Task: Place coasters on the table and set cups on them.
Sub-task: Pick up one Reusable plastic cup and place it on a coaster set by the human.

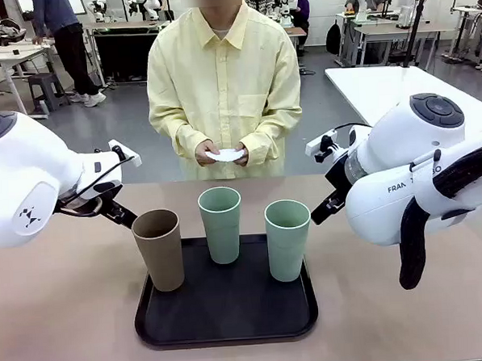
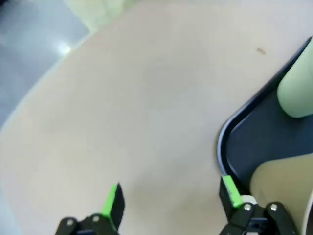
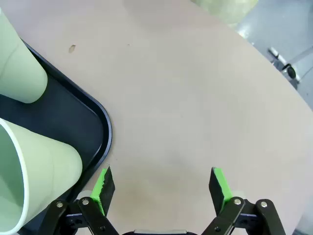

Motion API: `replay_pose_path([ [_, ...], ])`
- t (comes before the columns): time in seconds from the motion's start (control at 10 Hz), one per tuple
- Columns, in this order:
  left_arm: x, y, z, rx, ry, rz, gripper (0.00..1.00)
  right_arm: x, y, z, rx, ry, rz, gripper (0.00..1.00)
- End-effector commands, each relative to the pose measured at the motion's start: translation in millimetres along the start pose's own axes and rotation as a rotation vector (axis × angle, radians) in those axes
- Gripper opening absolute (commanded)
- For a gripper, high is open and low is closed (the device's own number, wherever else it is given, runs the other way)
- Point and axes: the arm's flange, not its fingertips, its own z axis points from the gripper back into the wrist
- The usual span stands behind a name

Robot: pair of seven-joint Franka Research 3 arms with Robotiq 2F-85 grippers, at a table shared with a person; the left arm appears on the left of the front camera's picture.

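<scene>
Black tray (image 1: 229, 340) by the table's (image 1: 62, 319) near edge carries three cups (image 1: 221, 224), likely light, stiff, slick: grip mid-wall. Left fingers (image 2: 113, 200) and right fingers (image 3: 218, 183) gape wide, empty; a person (image 1: 223, 76) holds flimsy coasters (image 1: 226, 155).

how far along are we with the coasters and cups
Done: nothing yet. In hand: the person's hands hold the white coasters, none set on the table. Left: the tan cup, middle green cup and right green cup stand on the black tray. The left gripper and right gripper hang open over bare table beside the tray.
</scene>
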Motion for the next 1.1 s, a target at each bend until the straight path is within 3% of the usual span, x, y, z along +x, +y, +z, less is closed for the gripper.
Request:
replay_pose_path([
  [0.0,0.0,-0.1,0.0,0.0,0.0,0.0,1.0,0.0,0.0,0.0,0.0,0.0,0.0,1.0],
  [1.0,0.0,-0.1,0.0,0.0,0.0,0.0,1.0,0.0,0.0,0.0,0.0,0.0,0.0,1.0],
])
